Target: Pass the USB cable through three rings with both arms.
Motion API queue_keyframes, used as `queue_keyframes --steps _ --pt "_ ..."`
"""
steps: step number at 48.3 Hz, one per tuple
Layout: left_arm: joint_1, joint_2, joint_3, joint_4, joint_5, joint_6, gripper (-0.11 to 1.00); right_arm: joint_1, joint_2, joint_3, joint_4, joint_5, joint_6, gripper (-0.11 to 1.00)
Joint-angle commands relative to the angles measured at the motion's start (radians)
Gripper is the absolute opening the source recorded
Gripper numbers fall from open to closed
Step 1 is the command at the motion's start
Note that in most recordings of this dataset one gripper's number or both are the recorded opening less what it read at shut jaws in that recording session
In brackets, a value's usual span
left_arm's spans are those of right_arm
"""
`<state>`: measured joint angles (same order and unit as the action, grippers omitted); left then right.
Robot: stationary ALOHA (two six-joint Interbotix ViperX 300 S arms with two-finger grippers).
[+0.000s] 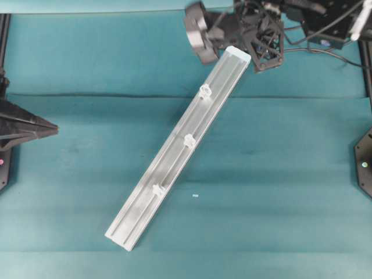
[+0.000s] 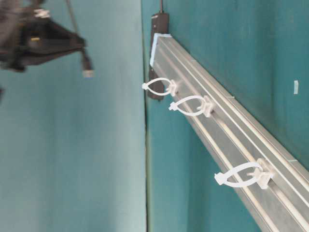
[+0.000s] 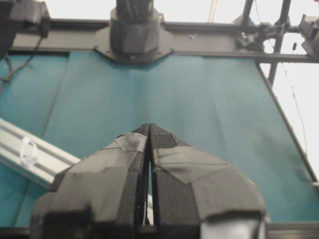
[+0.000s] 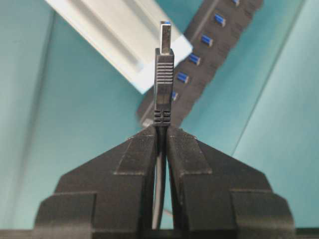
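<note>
In the right wrist view my right gripper (image 4: 162, 129) is shut on the USB cable (image 4: 163, 74); the black ribbed plug sticks out past the fingertips with its metal tip forward, and the cord runs back between the fingers. From table level the plug (image 2: 87, 71) hangs in the air, apart from the rail's far end. The three rings (image 1: 204, 91) (image 1: 189, 140) (image 1: 157, 189) stand along the silver rail (image 1: 174, 174), with nothing through them (image 2: 159, 87) (image 2: 190, 105) (image 2: 240, 175). My left gripper (image 3: 149, 127) is shut and empty, at the table's left edge (image 1: 55, 129).
The rail runs diagonally from upper right to lower left on the teal cloth. A black multi-port hub with blue sockets (image 4: 209, 45) lies just past the rail's far end (image 4: 164, 55). A small white scrap (image 1: 195, 196) lies right of the rail.
</note>
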<state>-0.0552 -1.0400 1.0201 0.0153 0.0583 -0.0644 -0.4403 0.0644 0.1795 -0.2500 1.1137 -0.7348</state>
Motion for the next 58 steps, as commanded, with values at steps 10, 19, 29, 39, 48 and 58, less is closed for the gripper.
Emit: queue_keyframes --steps 10,19,29,39,48,58 --pt "0.008 0.034 -0.023 0.003 -0.026 -0.006 -0.01 -0.026 -0.046 0.126 0.005 -0.138 -0.132 0.08" --pt "0.057 0.08 -0.037 0.003 -0.04 -0.014 -0.01 -0.026 -0.048 0.17 0.044 -0.196 -0.155 0.08" --pt "0.137 0.156 -0.054 0.003 -0.081 -0.031 0.02 -0.026 -0.041 0.192 0.051 -0.227 -0.158 0.08" --pt "0.146 0.238 -0.061 0.003 -0.094 -0.086 0.43 -0.023 -0.032 0.195 0.051 -0.267 -0.158 0.08" --pt "0.152 0.327 -0.078 0.003 -0.1 -0.144 0.92 -0.023 -0.012 0.206 0.049 -0.321 -0.161 0.08" --pt "0.204 0.399 -0.101 0.003 -0.115 -0.192 0.9 -0.02 0.0 0.232 0.051 -0.367 -0.201 0.08"
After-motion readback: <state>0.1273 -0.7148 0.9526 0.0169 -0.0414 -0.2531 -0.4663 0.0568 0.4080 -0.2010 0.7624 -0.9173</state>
